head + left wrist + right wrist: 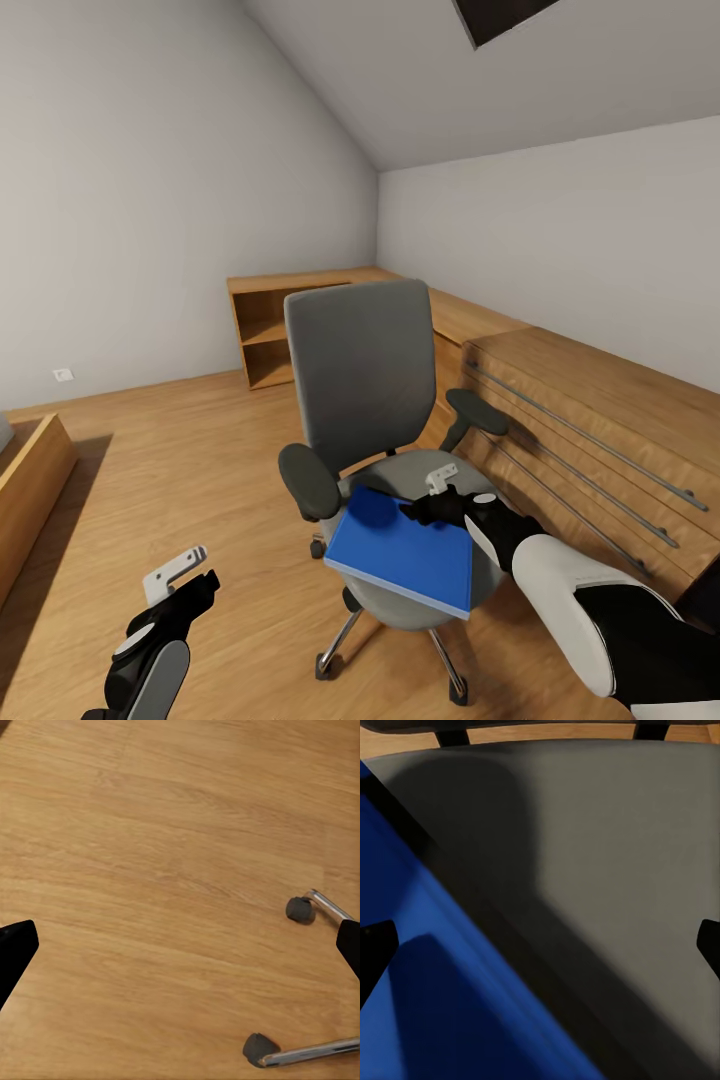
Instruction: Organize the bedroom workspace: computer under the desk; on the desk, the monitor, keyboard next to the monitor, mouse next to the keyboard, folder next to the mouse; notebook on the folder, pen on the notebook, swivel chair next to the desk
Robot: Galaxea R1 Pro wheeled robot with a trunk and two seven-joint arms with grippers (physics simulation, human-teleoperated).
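Observation:
The swivel chair (360, 370), with grey seat and backrest, stands in the middle of the wooden floor. The bright blue folder (400, 555) lies on its seat and overhangs the seat's front edge. My right gripper (432, 497) is open and hovers at the folder's far edge, just above the seat. In the right wrist view the gripper (540, 945) spans the folder's edge (435, 1005) and the grey seat (607, 870), fingers wide apart. My left gripper (185, 575) hangs open above bare floor to the chair's left. The left wrist view shows the open gripper (180, 945) and two chair casters (300, 909).
A long light wooden drawer chest (600, 420) runs along the right wall close behind the chair. An open wooden shelf unit (265, 335) stands at the back corner. A low wooden edge (30, 480) sits at far left. Wooden floor (180, 460) lies between them.

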